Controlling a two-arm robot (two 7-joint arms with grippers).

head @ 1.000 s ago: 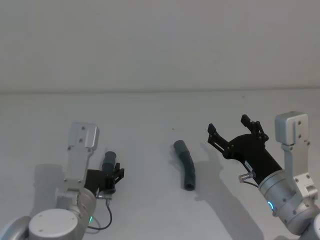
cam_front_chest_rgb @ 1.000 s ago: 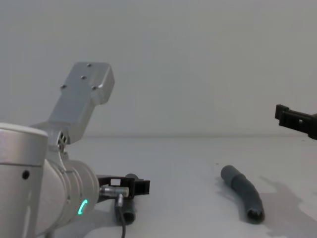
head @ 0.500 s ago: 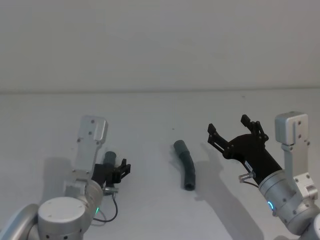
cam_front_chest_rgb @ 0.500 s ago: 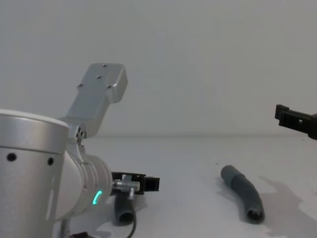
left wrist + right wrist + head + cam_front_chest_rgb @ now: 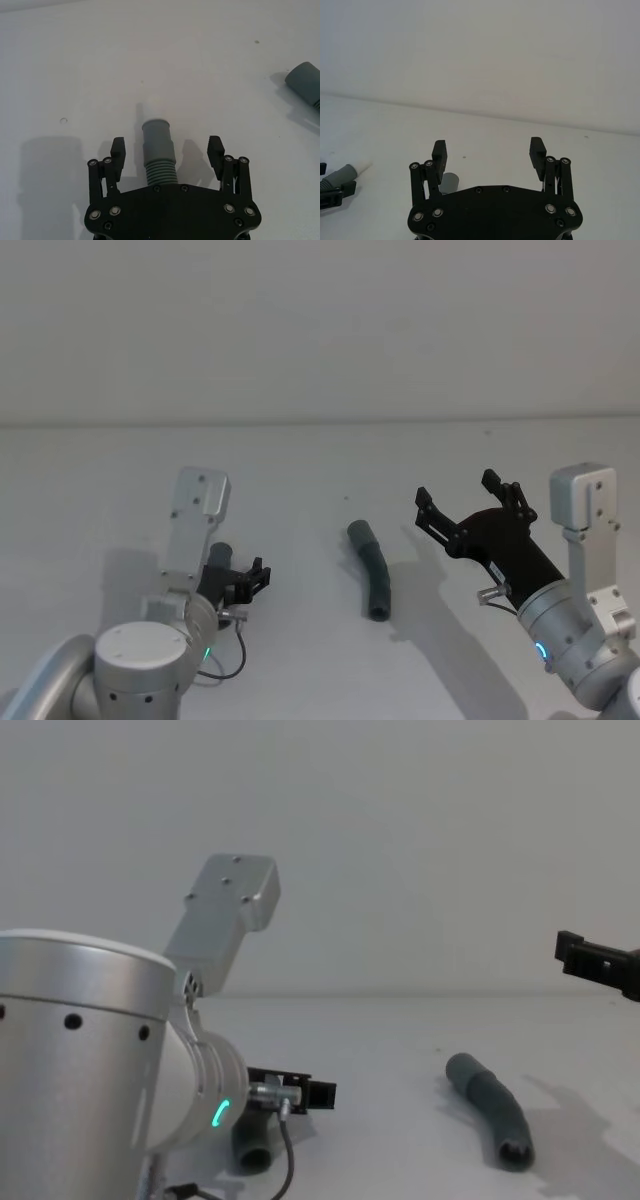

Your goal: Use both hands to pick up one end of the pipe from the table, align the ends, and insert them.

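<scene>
Quick status from my end. The left gripper (image 5: 167,147) is down low over the bench (image 5: 110,470). Its fingers (image 5: 118,150) are spread wide on either side of the left hose piece (image 5: 158,150), with a clear gap on both sides, so nothing is pinched. That piece lies on the bench on the robot's left. Its ribbed part runs in under the gripper's palm and its smooth cuff points away from it. From the right wrist cam I can make out its narrower white tip (image 5: 363,164) poking out past the cuff.

The right gripper (image 5: 457,492) hangs above the bench off to the right. Its fingers (image 5: 537,150) are spread wide too, holding nothing. The second hose piece (image 5: 372,568) lies flat between the two grippers, nearer the right one but apart from it. It's slightly bent, and in the chest view its hollow mouth (image 5: 513,1153) faces back toward the robot. The two pieces are well apart.
</scene>
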